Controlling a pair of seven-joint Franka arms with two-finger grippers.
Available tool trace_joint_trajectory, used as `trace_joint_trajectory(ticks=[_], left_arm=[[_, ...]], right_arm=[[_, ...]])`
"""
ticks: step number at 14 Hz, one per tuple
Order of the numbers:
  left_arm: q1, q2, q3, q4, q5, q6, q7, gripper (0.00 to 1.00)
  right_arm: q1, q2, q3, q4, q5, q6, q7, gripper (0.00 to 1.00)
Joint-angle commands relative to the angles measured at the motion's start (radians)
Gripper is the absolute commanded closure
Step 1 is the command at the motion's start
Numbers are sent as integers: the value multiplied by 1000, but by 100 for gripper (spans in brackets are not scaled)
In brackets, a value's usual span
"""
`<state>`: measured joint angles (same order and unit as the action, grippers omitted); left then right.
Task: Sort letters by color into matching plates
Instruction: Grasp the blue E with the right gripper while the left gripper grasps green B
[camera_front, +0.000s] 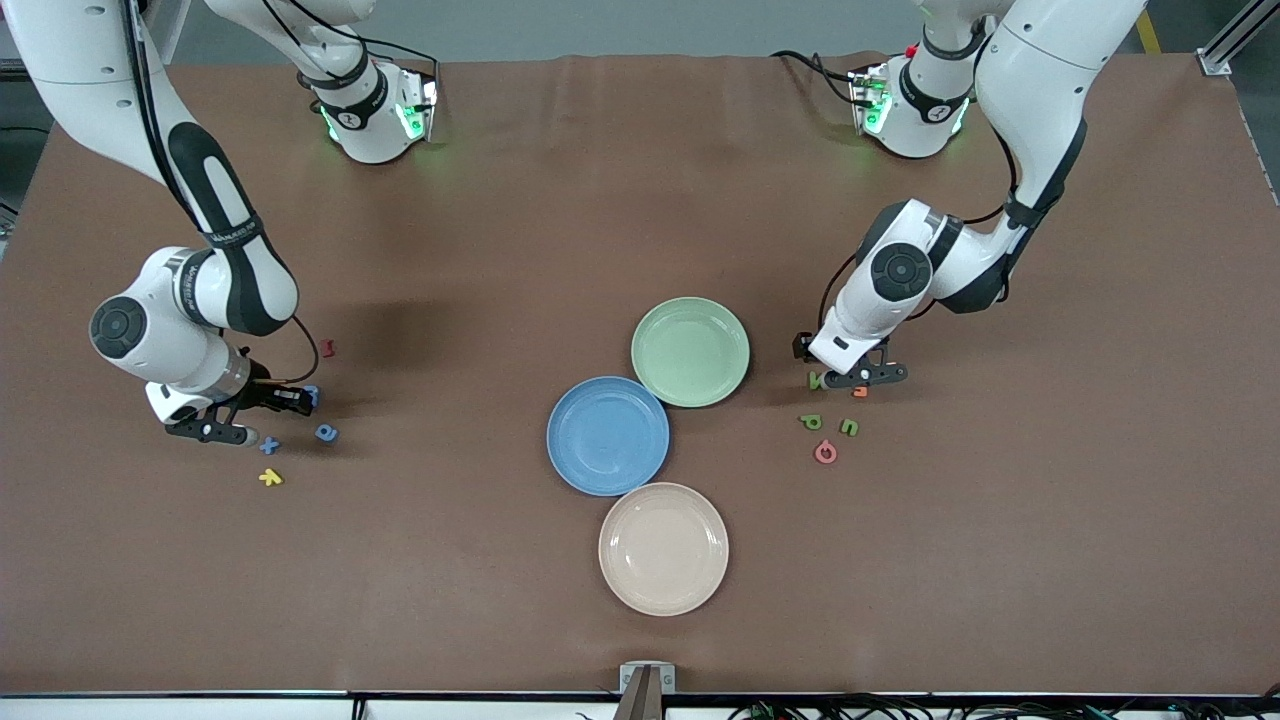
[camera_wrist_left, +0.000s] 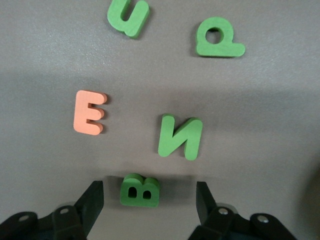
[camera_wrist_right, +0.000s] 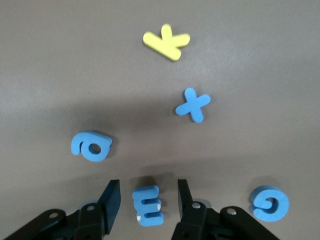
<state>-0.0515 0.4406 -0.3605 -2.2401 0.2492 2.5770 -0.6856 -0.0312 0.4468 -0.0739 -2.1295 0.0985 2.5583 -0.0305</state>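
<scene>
The blue plate (camera_front: 608, 435) and the pale green plate (camera_front: 690, 352) lie empty mid-table, touching. My left gripper (camera_wrist_left: 149, 187) is open low over the table at the left arm's end, and a green B (camera_wrist_left: 140, 190) lies between its fingers with a gap on each side. Green N (camera_wrist_left: 180, 137), green u (camera_wrist_left: 128, 17) and green P (camera_wrist_left: 219, 38) lie close by. My right gripper (camera_wrist_right: 148, 184) is open at the right arm's end, straddling a blue E (camera_wrist_right: 148, 205) without touching it. A blue x (camera_wrist_right: 192, 104) and two rounded blue letters (camera_wrist_right: 91, 146) (camera_wrist_right: 270, 202) lie around it.
A beige plate (camera_front: 663, 548) sits nearer the front camera than the blue plate. An orange E (camera_wrist_left: 89, 112) lies among the green letters, with a pink letter (camera_front: 825, 452) nearer the camera. A yellow letter (camera_wrist_right: 166, 42) and a red letter (camera_front: 327, 348) lie by the blue ones.
</scene>
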Motion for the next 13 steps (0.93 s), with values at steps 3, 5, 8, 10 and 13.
trace_joint_trajectory(ticks=[3, 5, 8, 10, 13], left_arm=[[2, 12, 0, 7, 24, 12, -19, 30], [2, 12, 0, 7, 25, 12, -19, 39], [2, 13, 1, 7, 27, 12, -19, 56], [5, 17, 1, 7, 50, 12, -19, 64], [12, 9, 0, 7, 62, 5, -19, 69]], right_arm=[[19, -8, -1, -46, 9, 26, 4, 45], [19, 0, -1, -49, 9, 26, 4, 45], [16, 4, -3, -49, 4, 28, 1, 45], [16, 10, -3, -52, 4, 42, 1, 46], [16, 13, -3, -55, 4, 46, 1, 63]])
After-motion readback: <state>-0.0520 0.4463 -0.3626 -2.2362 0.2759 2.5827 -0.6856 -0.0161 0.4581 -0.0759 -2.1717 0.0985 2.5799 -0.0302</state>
